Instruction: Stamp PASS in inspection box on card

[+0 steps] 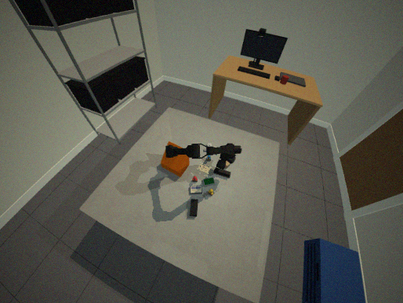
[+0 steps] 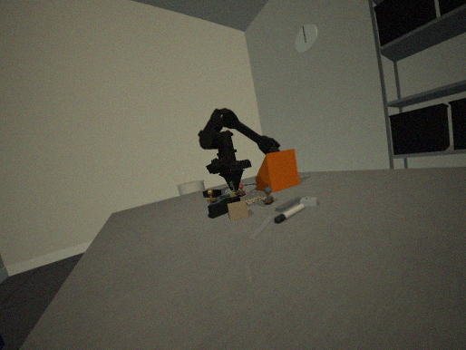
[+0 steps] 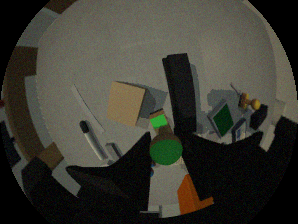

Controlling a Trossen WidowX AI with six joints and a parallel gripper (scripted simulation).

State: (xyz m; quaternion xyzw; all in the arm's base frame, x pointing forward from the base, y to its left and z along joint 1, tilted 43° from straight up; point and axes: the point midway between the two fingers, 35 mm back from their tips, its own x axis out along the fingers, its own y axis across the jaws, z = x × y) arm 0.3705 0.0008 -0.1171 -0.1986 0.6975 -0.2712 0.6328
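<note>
My hand [image 1: 222, 166] [image 2: 233, 185] [image 3: 161, 132] is closed around the green-topped stamp [image 2: 231, 184] [image 3: 166, 152].
I have it beside the black block [image 1: 222, 173] [image 2: 218, 209] [image 3: 181, 95] and the wooden block [image 2: 237, 210] [image 3: 126, 103], well in from the edges of the desk [image 1: 235, 228] [image 2: 272, 281] [image 3: 150, 45]; the card [image 1: 204, 169] [image 2: 255, 199] [image 3: 182, 161] and green pad [image 1: 208, 181] [image 3: 222, 119] lie nearby, apart from each other.

The arm [image 1: 194, 151] [image 2: 248, 132] is raised and reaches out from its base, with a high bend, and after this bend its wrist [image 2: 226, 147] goes down steeply. The claw [image 1: 222, 165] [image 2: 235, 187] [image 3: 161, 132] points downward, low above the counter. Its two black fingers are closed around a held thing, one at each side.
</note>
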